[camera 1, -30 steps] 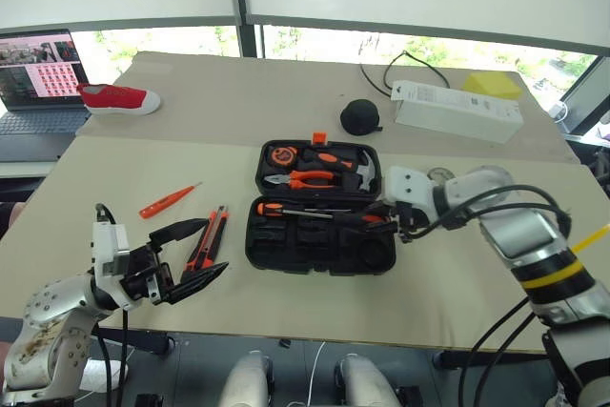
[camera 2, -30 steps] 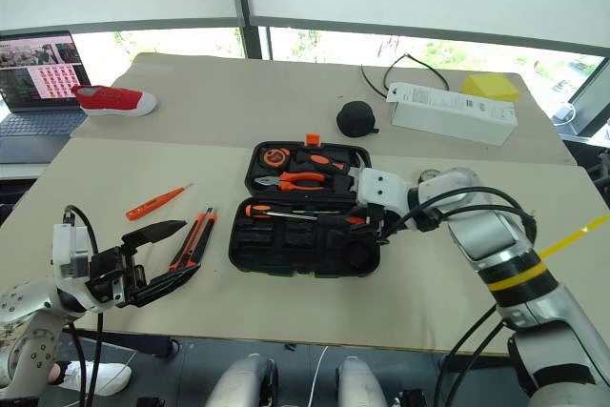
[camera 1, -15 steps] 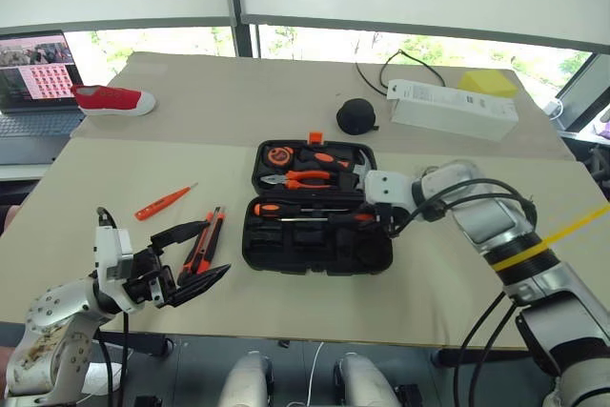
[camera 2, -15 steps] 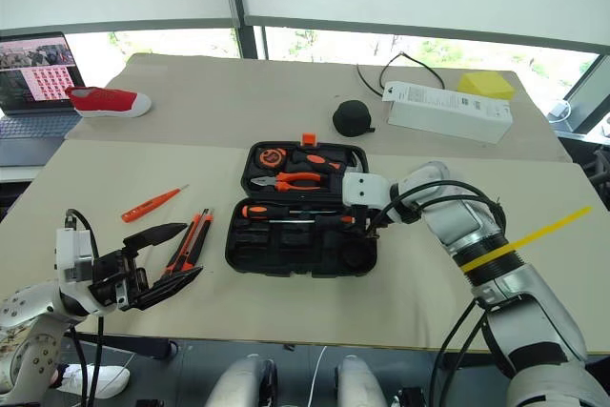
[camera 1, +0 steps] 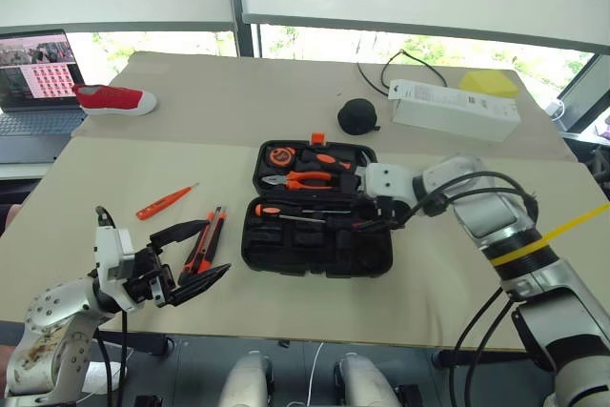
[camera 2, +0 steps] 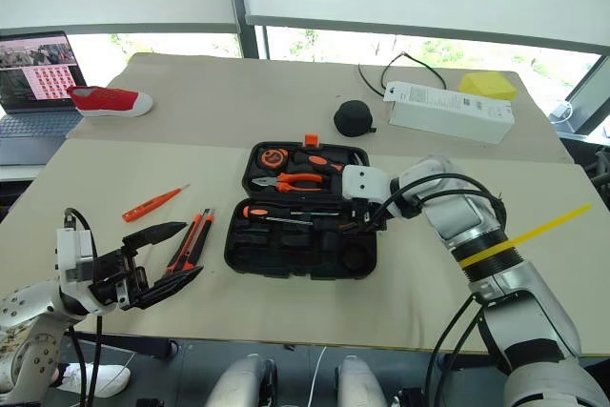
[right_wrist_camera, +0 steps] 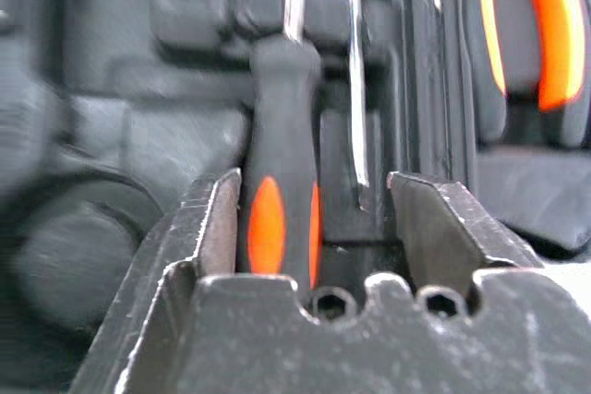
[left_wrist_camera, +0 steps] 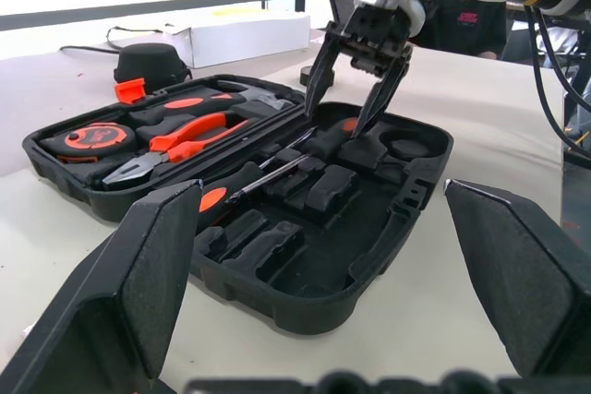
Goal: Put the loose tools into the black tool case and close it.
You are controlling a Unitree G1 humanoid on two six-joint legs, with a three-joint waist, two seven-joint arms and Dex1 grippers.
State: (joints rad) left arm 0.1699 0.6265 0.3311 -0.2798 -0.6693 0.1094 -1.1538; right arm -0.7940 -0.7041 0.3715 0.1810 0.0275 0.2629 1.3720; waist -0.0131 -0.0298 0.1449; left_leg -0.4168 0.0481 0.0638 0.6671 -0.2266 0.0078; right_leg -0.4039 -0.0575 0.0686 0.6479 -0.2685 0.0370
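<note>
Widening since before, right tool [left_wrist_camera: 356, 80] unclenched over screwdriver [right_wrist_camera: 275, 200] in case [camera 1: 319, 254]; left tool [camera 1: 189, 253] released

The right gripper [left_wrist_camera: 358, 69] is hanging with parted fingers over the near half of the black tool case [camera 1: 317, 247], and in the right wrist view the moulded slots beside the black-and-orange screwdriver handle [right_wrist_camera: 276, 219] are smearing into a dark blur — which slot is which cannot be told there. In the head views the arm is covering that handle (only a speck of orange is showing by the fingertips), so whether the handle is seated or merely lying across the slots is staying unclear. At the left edge the laptop [camera 1: 36, 73] is being cut off by the frame, its screen content too small to read.
</note>
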